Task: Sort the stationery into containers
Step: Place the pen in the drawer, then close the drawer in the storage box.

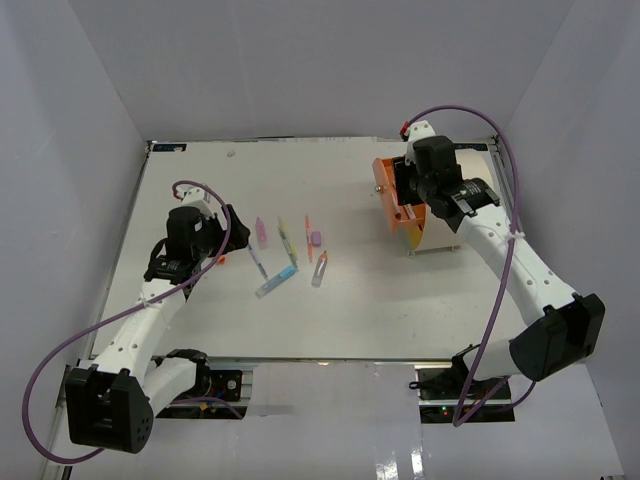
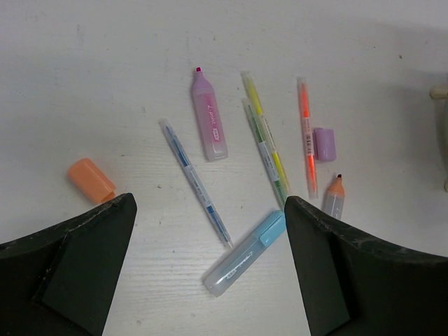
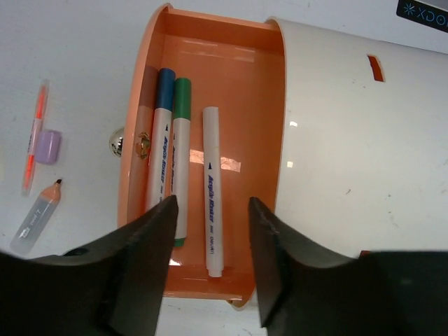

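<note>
The container (image 3: 343, 133) is a cream-white drum lying on its side, with its orange drawer (image 3: 245, 84) pulled out. In the drawer lie a blue-capped marker (image 3: 162, 133), a green-capped marker (image 3: 180, 140) and a white marker (image 3: 212, 189). My right gripper (image 3: 213, 238) hangs open above the drawer, straddling the white marker without touching it. More stationery lies on the table: a pale blue highlighter (image 2: 245, 253), a pink highlighter (image 2: 210, 115), a thin blue pen (image 2: 196, 183), yellow-green pens (image 2: 267, 143), an orange pen (image 2: 306, 136), a purple cap (image 2: 323, 143) and an orange cap (image 2: 91, 180). My left gripper (image 2: 210, 273) is wide open to the left of the blue highlighter.
A grey marker with an orange tip (image 2: 334, 197) lies well to the right of my left gripper. In the top view the drawer (image 1: 383, 180) sits at the back right of the white table (image 1: 360, 320), and the loose pens (image 1: 290, 250) lie mid-table.
</note>
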Available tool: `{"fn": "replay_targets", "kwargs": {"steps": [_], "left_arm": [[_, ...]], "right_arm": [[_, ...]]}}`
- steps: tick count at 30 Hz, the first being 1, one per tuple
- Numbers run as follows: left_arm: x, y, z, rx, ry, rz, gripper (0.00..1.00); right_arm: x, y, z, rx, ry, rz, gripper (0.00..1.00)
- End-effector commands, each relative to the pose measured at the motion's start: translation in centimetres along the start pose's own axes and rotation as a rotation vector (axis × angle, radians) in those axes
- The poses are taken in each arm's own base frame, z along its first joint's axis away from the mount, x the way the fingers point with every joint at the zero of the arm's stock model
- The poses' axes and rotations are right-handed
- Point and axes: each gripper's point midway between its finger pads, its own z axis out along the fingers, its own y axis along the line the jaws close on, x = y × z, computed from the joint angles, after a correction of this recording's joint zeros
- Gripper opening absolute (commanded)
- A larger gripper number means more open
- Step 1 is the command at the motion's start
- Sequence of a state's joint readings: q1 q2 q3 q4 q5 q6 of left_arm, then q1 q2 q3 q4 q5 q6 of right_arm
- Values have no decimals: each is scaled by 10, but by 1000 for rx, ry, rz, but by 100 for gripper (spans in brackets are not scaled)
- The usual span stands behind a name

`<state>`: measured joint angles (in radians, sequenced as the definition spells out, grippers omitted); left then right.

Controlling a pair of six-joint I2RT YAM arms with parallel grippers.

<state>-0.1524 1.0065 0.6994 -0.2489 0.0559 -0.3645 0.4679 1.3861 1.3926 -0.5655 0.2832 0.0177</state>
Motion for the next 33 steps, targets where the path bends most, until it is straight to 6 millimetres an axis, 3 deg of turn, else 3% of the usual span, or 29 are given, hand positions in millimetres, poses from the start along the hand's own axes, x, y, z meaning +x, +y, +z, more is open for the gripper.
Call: {"fn": "replay_targets", "kwargs": {"steps": [1, 4, 6, 10, 12, 14, 15, 17, 23, 27, 33], "left_arm": [[0, -13, 0, 83, -1, 12, 98], [-1, -31, -3, 178, 16, 11, 98], [-8, -52, -9, 275, 23, 6, 98], [-32, -95, -18, 412, -11, 37, 98], [-43, -125, -19, 465, -29, 88, 98], [-48, -146, -18, 494, -43, 143, 98], [-50, -168, -16, 531, -41, 169, 98], [-53, -186, -12, 554, -40, 182, 98], [-55, -250, 9, 658, -38, 256, 98], [-51, -286, 18, 720, -58, 317, 98], [-37, -318, 40, 765, -57, 388, 98]], "right_arm": [[-35, 0, -9, -20, -102, 12, 55], [-45, -4, -20, -26, -127, 21, 71], [-56, -17, -28, 6, -157, 40, 84], [-67, -55, -46, 67, -209, 138, 100], [-68, -75, -51, 71, -226, 207, 91], [-70, -88, -59, 70, -247, 246, 90], [-71, -97, -62, 62, -257, 265, 90], [-70, -105, -63, 61, -259, 291, 90], [-41, -161, -53, 106, -223, 451, 90], [-32, -173, -43, 63, -222, 503, 90], [-24, -179, -20, 20, -185, 525, 90]]}}
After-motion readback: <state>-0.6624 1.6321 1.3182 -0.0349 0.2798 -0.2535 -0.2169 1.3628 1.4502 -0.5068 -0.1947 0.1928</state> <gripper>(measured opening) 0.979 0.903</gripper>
